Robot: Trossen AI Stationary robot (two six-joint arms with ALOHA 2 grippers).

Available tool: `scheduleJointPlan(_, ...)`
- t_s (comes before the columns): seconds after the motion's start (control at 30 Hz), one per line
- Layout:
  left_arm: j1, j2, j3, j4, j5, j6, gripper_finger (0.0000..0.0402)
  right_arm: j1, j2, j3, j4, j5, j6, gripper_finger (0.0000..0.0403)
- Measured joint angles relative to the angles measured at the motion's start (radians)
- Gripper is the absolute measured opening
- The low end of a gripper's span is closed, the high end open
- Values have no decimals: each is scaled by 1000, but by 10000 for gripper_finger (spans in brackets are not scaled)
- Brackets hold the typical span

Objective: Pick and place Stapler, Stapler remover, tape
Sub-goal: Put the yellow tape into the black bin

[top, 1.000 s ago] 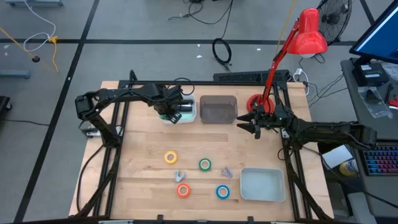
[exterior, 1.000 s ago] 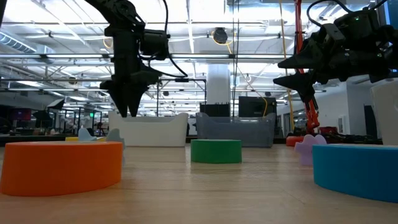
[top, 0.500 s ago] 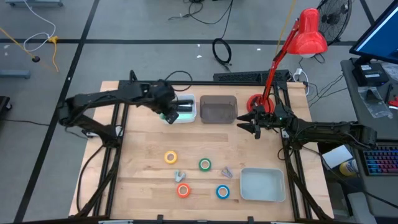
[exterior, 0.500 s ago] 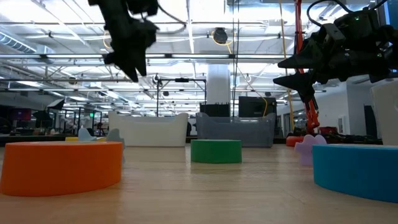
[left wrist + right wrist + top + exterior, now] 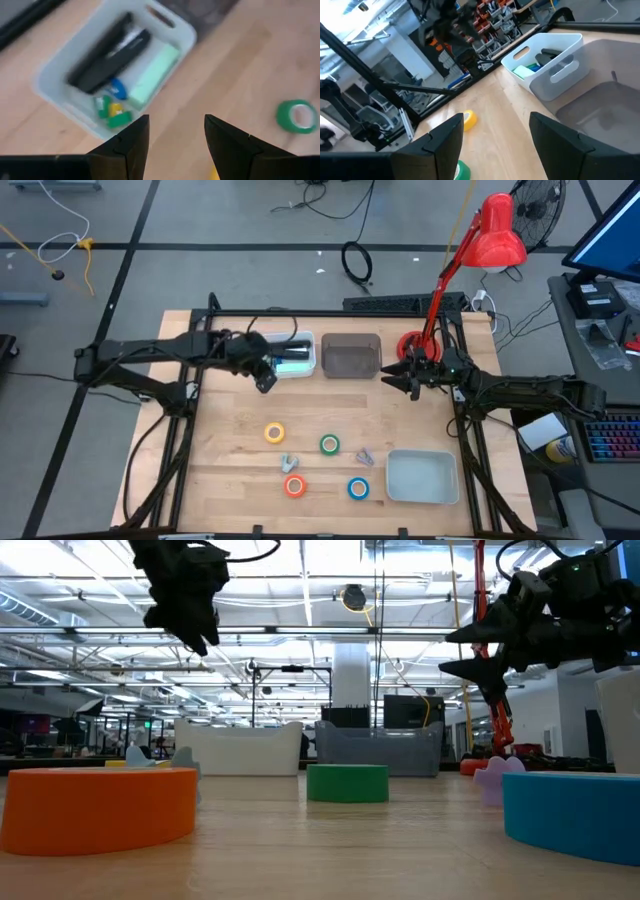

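A black stapler (image 5: 107, 50) lies in the white bin (image 5: 298, 366) at the table's far side, beside a pale green block and small coloured lumps. My left gripper (image 5: 262, 377) hovers open and empty just left of and nearer than that bin, high above the table (image 5: 196, 635). My right gripper (image 5: 402, 383) hangs open and empty right of the grey bin (image 5: 350, 355). Yellow (image 5: 274, 433), green (image 5: 329, 444), orange (image 5: 294, 486) and blue (image 5: 358, 488) tape rolls lie flat on the wood. Two small grey pieces (image 5: 289, 463) (image 5: 365, 456) lie among them.
A shallow white tray (image 5: 422, 477) sits at the near right. A red desk lamp (image 5: 415, 345) stands on its base at the far right corner, close behind my right gripper. Bare wood lies between the bins and the tape rolls.
My left gripper has risen out of the white bin and drawn back toward the table's left and near side. It pointed straight down before and now tips to a slant. The stapler stays in the bin. My right arm has kept still.
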Motion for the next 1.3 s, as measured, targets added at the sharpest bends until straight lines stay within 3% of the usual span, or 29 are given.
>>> scheduleJointPlan(0.27, -128, -114, -302, 355, 146, -103, 191, 0, 0, 0, 3, 0, -19, 221)
scheduleJointPlan(0.43, -208, -132, -398, 365, 167, -191, 191, 0, 0, 0, 11, 0, -19, 221)
scheduleJointPlan(0.6, -252, -92, -413, 380, 226, -219, 191, 0, 0, 0, 8, 1, -19, 222)
scheduleJointPlan(0.93, -272, 93, -409, 388, 328, -100, 191, 0, 0, 0, 7, 3, -19, 221)
scheduleJointPlan(1.3, -268, 140, -409, 389, 252, -77, 191, 0, 0, 0, 7, 3, -20, 221)
